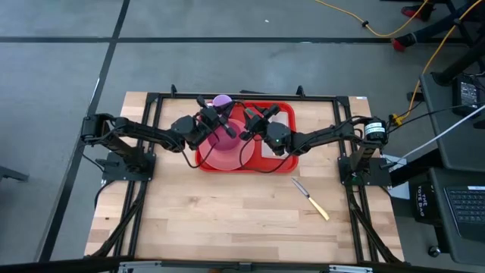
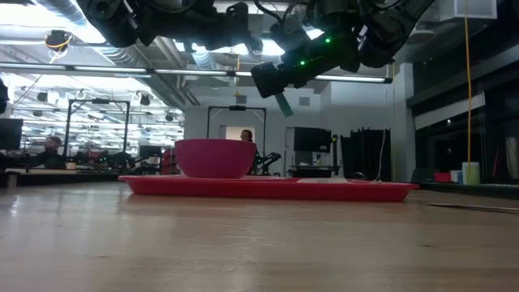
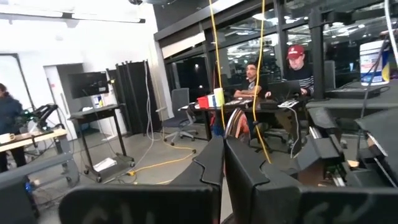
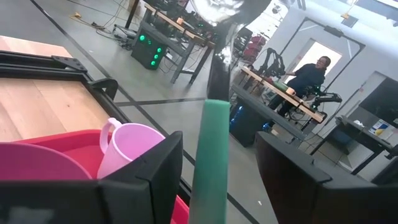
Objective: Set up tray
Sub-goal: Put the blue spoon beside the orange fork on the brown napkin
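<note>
Placing step, apparently: the right tool, raised over the red tray on the surface, is part open around a green-handled utensil that must next be gripped, then descend beside the pink bowl; the left tool, closed, is alongside.

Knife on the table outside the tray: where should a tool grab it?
Take the knife by its pale yellow handle, from straight above, closing across its narrow width. It lies flat and diagonal, blade toward the tray, nearest the right tool, which is part open around a green-handled utensil.
</note>
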{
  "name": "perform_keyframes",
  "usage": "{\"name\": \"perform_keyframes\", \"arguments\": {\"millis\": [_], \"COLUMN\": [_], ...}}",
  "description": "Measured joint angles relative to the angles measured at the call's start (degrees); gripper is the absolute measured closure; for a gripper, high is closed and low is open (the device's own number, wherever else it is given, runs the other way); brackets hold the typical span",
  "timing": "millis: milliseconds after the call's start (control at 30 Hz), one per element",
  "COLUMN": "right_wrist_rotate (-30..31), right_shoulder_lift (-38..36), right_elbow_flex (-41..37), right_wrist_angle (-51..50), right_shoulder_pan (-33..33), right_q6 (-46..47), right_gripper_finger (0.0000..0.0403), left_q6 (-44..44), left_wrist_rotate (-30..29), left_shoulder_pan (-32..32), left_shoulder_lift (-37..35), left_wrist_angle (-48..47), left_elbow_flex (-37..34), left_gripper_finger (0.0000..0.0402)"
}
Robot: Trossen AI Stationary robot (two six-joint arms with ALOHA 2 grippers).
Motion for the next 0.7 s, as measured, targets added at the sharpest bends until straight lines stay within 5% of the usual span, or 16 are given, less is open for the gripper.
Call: {"name": "perform_keyframes", "arguments": {"millis": [233,700], "right_wrist_rotate": [4.78,3.41], "right_shoulder_lift": [-0.02,-0.04], "right_elbow_flex": [-0.03,-0.03], "right_wrist_angle": [-0.02,-0.04], "right_shoulder_pan": [0.07,0.20], "right_q6": [-0.01,-0.01], "right_gripper_finger": [0.0199,0.0215], "left_q6": [-0.71,-1.30], "left_wrist_rotate": [-1.41,-2.03], "left_shoulder_pan": [0.09,0.24], "left_shoulder_lift": [0.00,0.00], "left_wrist_angle": [0.00,0.14], "left_elbow_flex": [0.02,0.02], "left_gripper_finger": [0.0400,0.0400]}}
